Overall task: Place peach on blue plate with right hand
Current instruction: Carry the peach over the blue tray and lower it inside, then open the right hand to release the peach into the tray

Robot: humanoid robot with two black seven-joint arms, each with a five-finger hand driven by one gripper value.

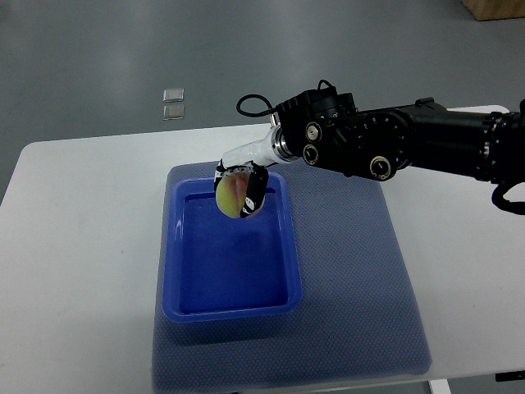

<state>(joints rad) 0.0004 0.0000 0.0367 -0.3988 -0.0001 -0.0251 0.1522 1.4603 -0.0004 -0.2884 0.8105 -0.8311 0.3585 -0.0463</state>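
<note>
Watching from above, the right robot hand (240, 190) has its fingers wrapped around the peach (231, 195), held over the far end of the blue plate (174, 246), which looks more like a shallow tray. My worry: it looks to be up in the air, so letting go now could make the peach bounce or roll toward the rim near the mat (361, 287) on the bench (82, 230).
</note>
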